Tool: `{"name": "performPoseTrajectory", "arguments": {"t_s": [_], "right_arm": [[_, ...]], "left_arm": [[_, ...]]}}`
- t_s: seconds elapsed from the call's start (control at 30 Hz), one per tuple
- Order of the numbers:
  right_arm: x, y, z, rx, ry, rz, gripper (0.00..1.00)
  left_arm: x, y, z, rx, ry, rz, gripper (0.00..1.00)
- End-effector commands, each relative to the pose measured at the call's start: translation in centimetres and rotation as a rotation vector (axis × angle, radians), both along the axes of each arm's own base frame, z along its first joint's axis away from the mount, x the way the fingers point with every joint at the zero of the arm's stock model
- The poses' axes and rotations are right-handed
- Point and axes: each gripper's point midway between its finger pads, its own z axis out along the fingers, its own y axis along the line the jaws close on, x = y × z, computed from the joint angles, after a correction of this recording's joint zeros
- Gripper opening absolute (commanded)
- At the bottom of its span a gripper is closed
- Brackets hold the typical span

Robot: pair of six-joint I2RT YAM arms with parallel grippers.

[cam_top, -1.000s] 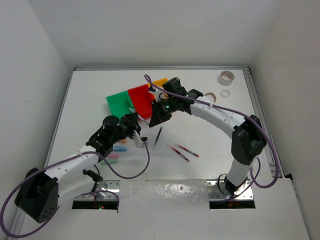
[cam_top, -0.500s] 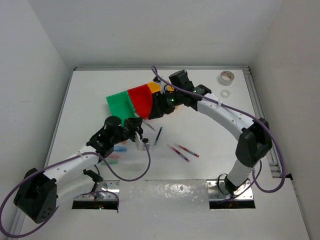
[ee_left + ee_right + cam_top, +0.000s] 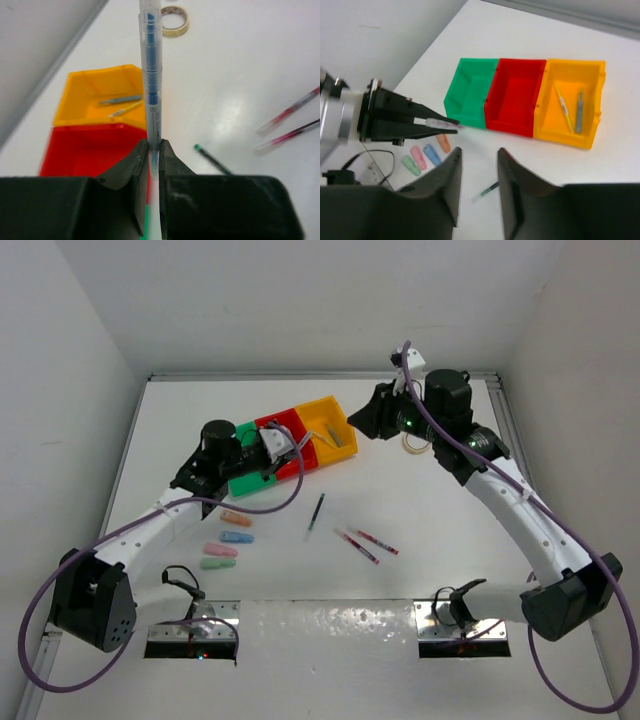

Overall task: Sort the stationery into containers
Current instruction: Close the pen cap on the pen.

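**Blue-inked clear plastic pen [image 3: 151, 75] bound for a bin**

We hold it clamped in our left claw [image 3: 153, 146], the red plastic bin [image 3: 75, 150] close ahead and below. Just beyond stands the yellow-orange plastic bin [image 3: 100, 71], two thin pens [image 3: 120, 99] already inside. Our right claw [image 3: 479, 155] hangs empty, jaws narrowly parted. Next, we judge: bring the right claw in to take the pen, then release.

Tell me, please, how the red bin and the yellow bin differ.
The red bin is empty; the yellow bin holds a yellow pen and a grey pen. The red bin sits mid-row; the yellow bin at one end. Both are open-topped, same shape.
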Motion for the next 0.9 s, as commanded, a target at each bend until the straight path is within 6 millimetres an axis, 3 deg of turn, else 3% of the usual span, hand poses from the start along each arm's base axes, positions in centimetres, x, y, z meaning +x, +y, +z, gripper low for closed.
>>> {"name": "performPoseTrajectory", "arguments": {"t_s": [0.0, 0.03, 0.07, 0.2, 0.47, 0.7, 0.87], "right_arm": [[0.3, 2.3, 1.7, 0.069, -0.131, 0.019, 0.36], [0.1, 2.7, 1.5, 0.071, -0.143, 0.020, 0.44], [-0.3, 3.7, 2.5, 0.097, -0.185, 0.042, 0.54], [-0.9, 6.2, 3.0, 0.122, -0.228, 0.086, 0.61], [-0.4, 9.5, 2.7, 0.150, -0.219, 0.129, 0.60], [1.0, 10.2, 2.7, 0.180, -0.226, 0.101, 0.58], [1.7, 11.1, 2.4, 0.181, -0.221, 0.119, 0.47]], "left_arm": [[-1.6, -1.7, 2.0, -0.246, 0.292, -0.017, 0.00], [-1.5, -1.9, 2.5, -0.273, 0.317, -0.009, 0.00], [-1.5, -2.0, 2.9, -0.322, 0.365, 0.010, 0.00], [-1.7, -2.5, 3.6, -0.400, 0.447, 0.036, 0.00], [-2.0, -2.6, 4.2, -0.437, 0.445, 0.040, 0.00], [-2.3, -2.6, 3.9, -0.424, 0.439, 0.034, 0.00], [-2.2, -2.6, 3.9, -0.424, 0.434, 0.036, 0.00]]}}
